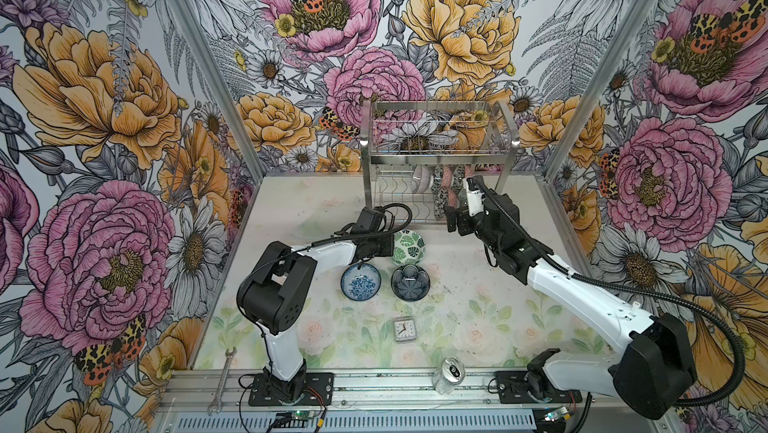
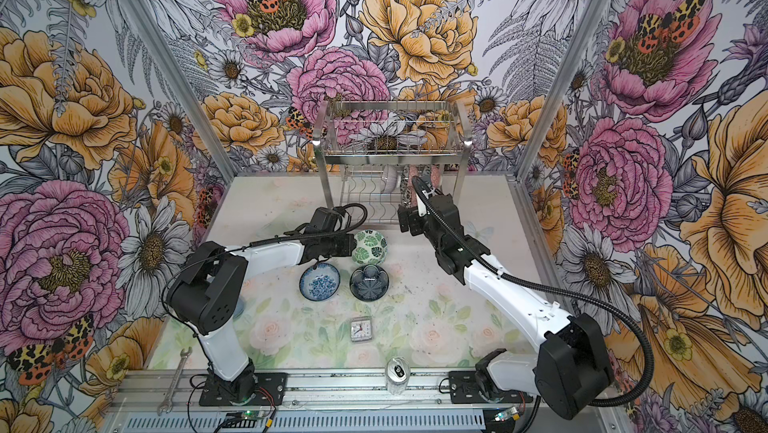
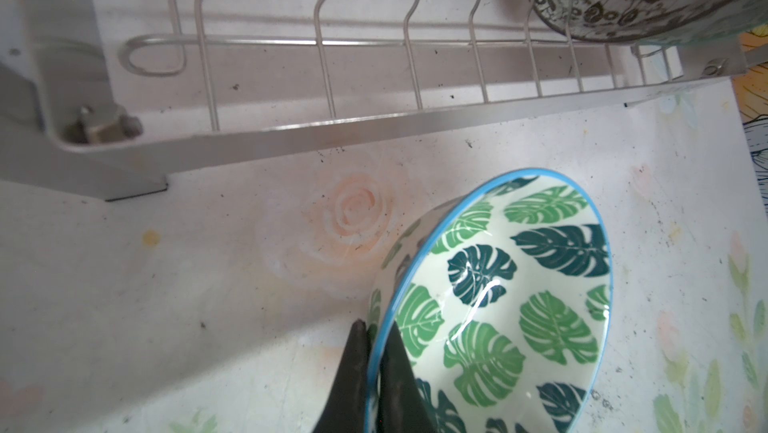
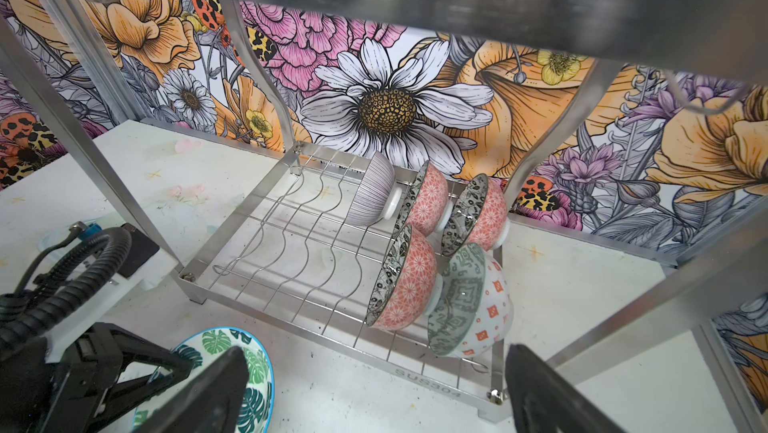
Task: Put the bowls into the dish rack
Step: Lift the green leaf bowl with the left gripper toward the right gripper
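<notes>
Ceramic printed with green leaves, the leaf bowl (image 3: 498,306) is pinched at its blue rim by the left hand (image 3: 375,327), with one finger set inside and one outside. The bowl is held tilted just in front of the dish rack (image 1: 440,135). The right hand (image 4: 374,364) is held wide open and empty at the front of the lower wavy-wire tier (image 4: 291,235), where five bowls (image 4: 407,281) are stood on edge at one end. A blue floral bowl (image 1: 360,282) and a dark blue bowl (image 1: 410,282) are seen upright, side by side on the table (image 1: 478,327), nearer the arm bases than the leaf bowl.
</notes>
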{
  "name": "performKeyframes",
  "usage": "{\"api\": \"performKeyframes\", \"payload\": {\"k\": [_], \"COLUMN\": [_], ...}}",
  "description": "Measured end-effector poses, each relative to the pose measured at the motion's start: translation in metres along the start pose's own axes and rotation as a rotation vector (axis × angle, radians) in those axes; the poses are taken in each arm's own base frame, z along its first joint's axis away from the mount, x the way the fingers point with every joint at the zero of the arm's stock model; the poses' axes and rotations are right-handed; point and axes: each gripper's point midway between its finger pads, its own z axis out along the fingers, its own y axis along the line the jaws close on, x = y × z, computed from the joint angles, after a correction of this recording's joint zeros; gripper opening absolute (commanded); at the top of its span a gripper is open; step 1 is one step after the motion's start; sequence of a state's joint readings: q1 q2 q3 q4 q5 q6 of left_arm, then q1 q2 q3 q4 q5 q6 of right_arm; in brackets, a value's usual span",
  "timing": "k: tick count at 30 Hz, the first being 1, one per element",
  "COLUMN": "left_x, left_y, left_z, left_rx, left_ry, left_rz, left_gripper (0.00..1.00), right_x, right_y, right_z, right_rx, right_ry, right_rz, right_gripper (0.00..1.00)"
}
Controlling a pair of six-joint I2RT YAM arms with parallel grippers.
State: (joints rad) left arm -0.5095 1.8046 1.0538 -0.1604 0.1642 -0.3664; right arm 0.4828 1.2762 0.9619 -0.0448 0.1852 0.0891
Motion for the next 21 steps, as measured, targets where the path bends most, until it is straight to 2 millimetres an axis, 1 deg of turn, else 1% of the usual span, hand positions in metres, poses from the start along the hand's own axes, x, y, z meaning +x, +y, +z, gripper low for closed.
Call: {"api": "performKeyframes", "payload": {"k": [4, 8, 21], "left_x": [0.001, 0.001, -0.024], "left_y": [0.001, 0.004, -0.012], "left_z": [-0.002, -0.009, -0.056], "left_rx": [-0.01, -0.031, -0.017], "left_ry": [0.003, 0.006, -0.083], "left_rz": [0.005, 0.008, 0.051], "left_gripper": [0.0, 0.0, 0.0], "right_x": [0.002, 0.003, 0.003], "right_y": [0.0, 0.0, 0.005], "right_z": [0.0, 0.0, 0.0], "right_rx": [0.0, 0.0, -0.026], "right_ry": [0.004, 0.008, 0.009], "right_rz": [-0.001, -0.001, -0.001], "right_gripper": [0.98, 0.98, 0.98]}}
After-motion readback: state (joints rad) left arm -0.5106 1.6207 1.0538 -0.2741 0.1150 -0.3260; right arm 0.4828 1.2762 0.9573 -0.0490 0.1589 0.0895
